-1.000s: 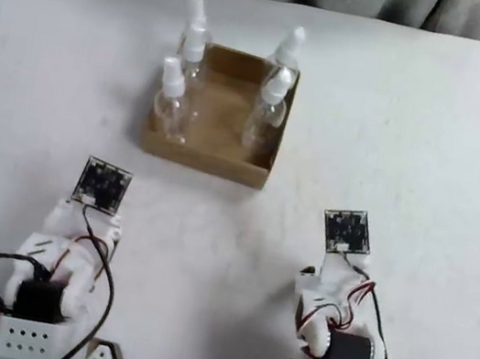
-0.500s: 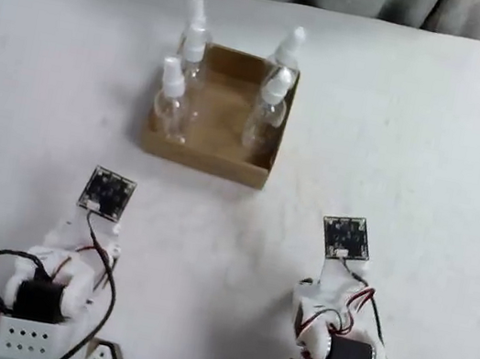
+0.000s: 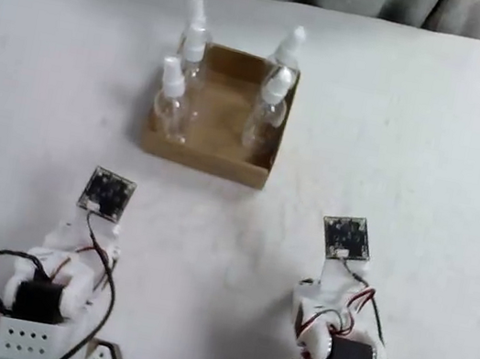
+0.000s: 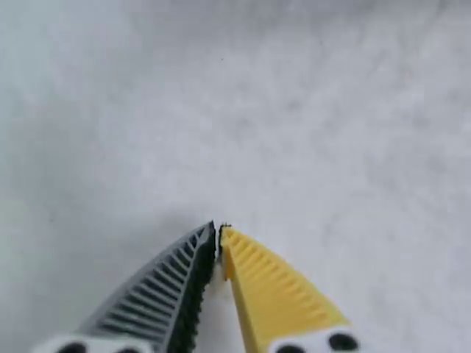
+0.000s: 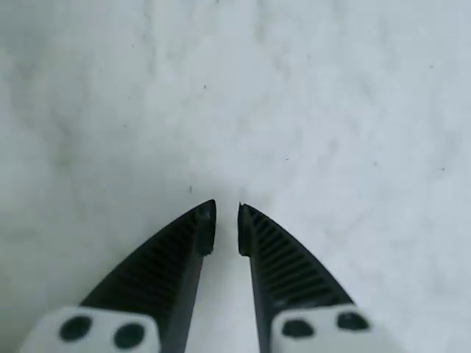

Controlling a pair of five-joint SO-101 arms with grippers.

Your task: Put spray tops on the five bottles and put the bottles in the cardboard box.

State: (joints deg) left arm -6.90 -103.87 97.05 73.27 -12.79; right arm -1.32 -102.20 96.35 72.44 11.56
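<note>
high view: the cardboard box (image 3: 212, 151) sat on the white table (image 3: 435, 130), toward its far side and a little left of the middle. four bottles (image 3: 265, 119) stood upright inside it, one at each corner, and each wore a white spray top (image 3: 173, 75). an arm (image 3: 41, 293) lay drawn back at the near edge on the picture's left and a second arm (image 3: 333, 349) did the same on the right, each with a small dark circuit board (image 3: 108, 192) facing up at its front. both were well apart from the box.

left wrist view: the left gripper (image 4: 218, 234) hung over bare table. its grey and yellow fingers were pressed together at the tips, with nothing between them.

right wrist view: the right gripper (image 5: 226, 217) was also over bare table. its two black fingers were drawn in almost to meeting, with just a thin slit between the tips, and they grasped nothing.
</note>
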